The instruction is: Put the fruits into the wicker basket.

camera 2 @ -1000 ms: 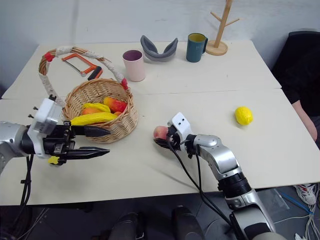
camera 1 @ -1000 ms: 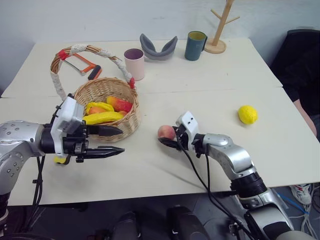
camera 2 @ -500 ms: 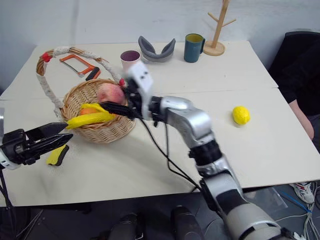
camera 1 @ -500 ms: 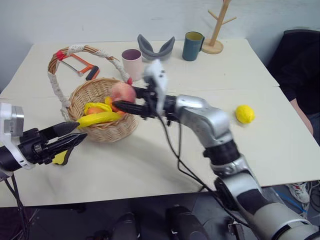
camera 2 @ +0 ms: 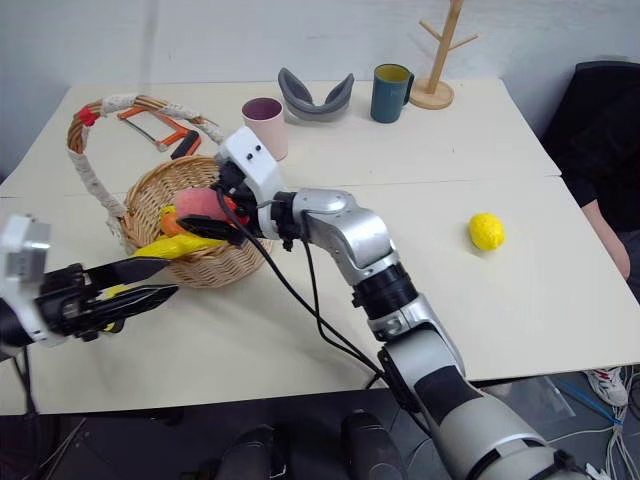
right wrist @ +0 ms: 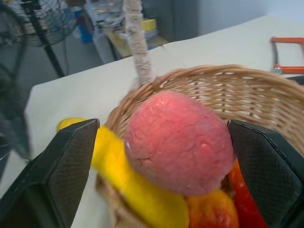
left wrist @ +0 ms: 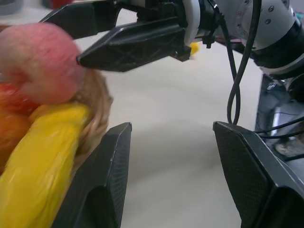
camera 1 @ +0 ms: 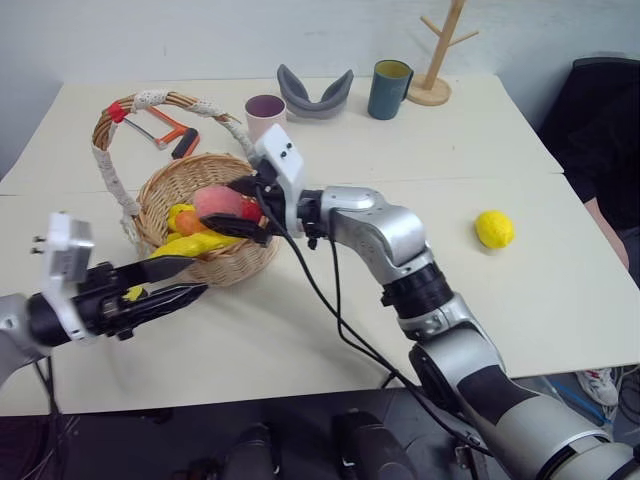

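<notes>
The round pink-orange peach sits just over the fruit lying in the wicker basket, a tan woven bowl with a tall cloth-wrapped handle. My right gripper reaches level over the basket's right rim. Its fingers stand open on either side of the peach, with a gap on one side. The bright yellow lemon lies on the table far to the right. My left gripper is open and holds nothing, low in front of the basket and pointing at it.
A banana and red and orange fruit lie in the basket. A pink cup, an orange saw, a grey curved thing, a teal mug and a wooden mug tree line the far side. A person sits at the right edge.
My right gripper carried the peach from the table up and left to the basket, then spread its fingers. The left gripper drew back from the basket, then came close again.
</notes>
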You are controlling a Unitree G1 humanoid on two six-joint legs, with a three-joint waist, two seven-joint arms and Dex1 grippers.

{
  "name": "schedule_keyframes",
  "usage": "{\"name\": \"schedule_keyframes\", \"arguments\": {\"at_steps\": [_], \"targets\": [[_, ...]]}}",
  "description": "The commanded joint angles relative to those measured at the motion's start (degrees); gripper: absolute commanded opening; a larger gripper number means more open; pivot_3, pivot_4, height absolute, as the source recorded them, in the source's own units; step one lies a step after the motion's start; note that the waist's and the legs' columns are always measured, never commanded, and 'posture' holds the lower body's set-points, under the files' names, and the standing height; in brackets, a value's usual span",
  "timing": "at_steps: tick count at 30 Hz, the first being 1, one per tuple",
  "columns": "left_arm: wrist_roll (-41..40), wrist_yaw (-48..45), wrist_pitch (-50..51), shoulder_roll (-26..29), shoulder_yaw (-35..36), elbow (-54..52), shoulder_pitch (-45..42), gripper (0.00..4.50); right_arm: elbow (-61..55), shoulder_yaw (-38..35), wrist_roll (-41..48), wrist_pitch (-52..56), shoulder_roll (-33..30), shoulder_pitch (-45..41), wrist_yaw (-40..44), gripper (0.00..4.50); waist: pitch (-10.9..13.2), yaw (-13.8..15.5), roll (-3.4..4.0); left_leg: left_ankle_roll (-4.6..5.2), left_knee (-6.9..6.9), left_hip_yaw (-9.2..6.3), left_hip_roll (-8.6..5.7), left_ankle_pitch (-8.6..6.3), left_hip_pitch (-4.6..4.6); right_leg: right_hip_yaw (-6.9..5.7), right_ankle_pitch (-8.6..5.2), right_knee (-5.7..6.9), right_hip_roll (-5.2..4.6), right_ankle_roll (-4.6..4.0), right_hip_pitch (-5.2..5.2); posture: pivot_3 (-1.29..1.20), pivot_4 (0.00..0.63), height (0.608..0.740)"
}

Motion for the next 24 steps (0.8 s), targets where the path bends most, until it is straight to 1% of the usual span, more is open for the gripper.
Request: {"name": "schedule_keyframes", "arguments": {"at_steps": [1,3,5,8,11,13,15,16,18,20,22,24], "targets": [[0.60,-0.96,-2.25,-1.34,-7.97,-0.89,-6.84,2.86,-13.43,-7.58,7.15,10.78,-1.96,2.69,-4.21,4.48,0.00,0.04,-0.01,-0.01,0.02,0.00,0.00,0.02,0.00,0.00,0.00,0.03,0.01,0.00,0.00,0.00,0.150,0.740],[0.59,-2.25,-2.39,-1.30,-10.36,-0.44,-9.29,2.86,-20.64,-12.31,11.85,16.10,-5.11,5.86,-4.76,4.48,0.00,0.05,-0.01,-0.02,0.03,0.00,0.01,0.04,-0.01,0.00,0.00,0.07,0.03,0.00,-0.02,0.00,0.150,0.740],[0.44,-3.71,-2.70,-1.51,-12.72,0.47,-12.14,2.86,-28.56,-16.98,15.89,20.61,-11.42,11.00,-3.92,4.48,0.00,0.27,0.00,-0.02,0.01,0.00,0.01,0.05,-0.01,0.01,0.00,0.08,0.04,0.00,-0.03,0.00,0.150,0.740],[1.31,-5.31,-3.59,-2.47,-16.20,2.48,-16.33,2.86,-37.87,-22.92,18.72,24.51,-21.11,20.27,-4.48,4.48,0.01,1.27,0.01,-0.02,-0.02,0.00,0.00,0.04,-0.02,0.03,0.00,-0.06,0.08,0.01,-0.02,0.00,0.150,0.740],[2.60,-6.52,-4.52,-4.13,-19.49,4.44,-19.93,2.86,-43.44,-30.18,21.73,27.55,-26.94,28.76,-5.99,4.48,0.02,1.30,0.03,-0.01,-0.05,0.06,0.01,0.04,-0.05,0.11,0.00,-0.19,0.15,0.01,-0.01,0.00,0.150,0.740],[3.51,-7.06,-5.11,-6.00,-22.01,5.46,-22.65,2.86,-45.81,-36.26,21.29,27.01,-30.61,35.79,-6.71,4.48,0.02,1.40,0.05,-0.02,-0.03,0.18,0.05,0.06,-0.04,0.23,0.00,-0.21,0.24,0.04,-0.02,0.00,0.150,0.740],[4.32,-7.71,-5.70,-7.73,-24.15,6.06,-24.93,2.86,-46.16,-40.62,17.27,23.18,-33.92,42.42,-8.44,4.48,0.02,1.61,0.05,-0.05,-0.02,0.13,0.05,0.11,-0.02,0.24,0.01,-0.21,0.29,0.07,0.01,0.00,0.150,0.740],[4.49,-7.87,-5.82,-8.45,-24.79,6.20,-25.78,2.86,-45.28,-41.95,14.72,20.94,-34.75,44.78,-10.30,4.48,0.02,1.58,0.05,-0.04,-0.04,0.13,0.04,0.15,-0.02,0.24,0.01,-0.24,0.28,0.09,0.02,0.00,0.150,0.740],[4.82,-8.26,-6.00,-9.21,-25.34,6.39,-26.68,2.86,-43.64,-43.38,12.35,18.46,-35.18,47.28,-12.72,4.48,0.02,1.32,0.05,-0.02,0.00,0.16,0.03,0.18,-0.02,0.30,0.05,-0.24,0.30,0.16,0.04,0.00,0.150,0.740],[5.43,-8.73,-6.32,-9.83,-25.88,6.76,-27.68,2.86,-40.81,-44.73,11.52,17.41,-33.97,48.28,-14.79,4.48,0.02,1.17,0.05,-0.04,0.01,0.25,0.02,0.25,0.08,0.39,0.08,-0.20,0.32,0.22,0.08,0.00,0.150,0.740],[5.90,-8.99,-6.54,-10.12,-26.22,7.12,-28.31,2.86,-39.03,-44.08,10.18,15.26,-33.83,48.72,-15.80,4.48,0.02,1.23,0.06,-0.09,0.00,0.23,0.04,0.31,0.28,0.40,0.09,-0.17,0.37,0.23,0.24,0.00,0.150,0.740],[6.48,-9.01,-6.81,-10.53,-26.44,7.51,-29.16,2.86,-34.62,-41.17,6.04,10.74,-33.95,46.98,-18.17,4.48,0.03,1.28,0.08,-0.10,-0.07,0.24,0.02,0.32,0.46,0.42,0.09,-0.18,0.37,0.23,0.40,0.00,0.150,0.740]]}}
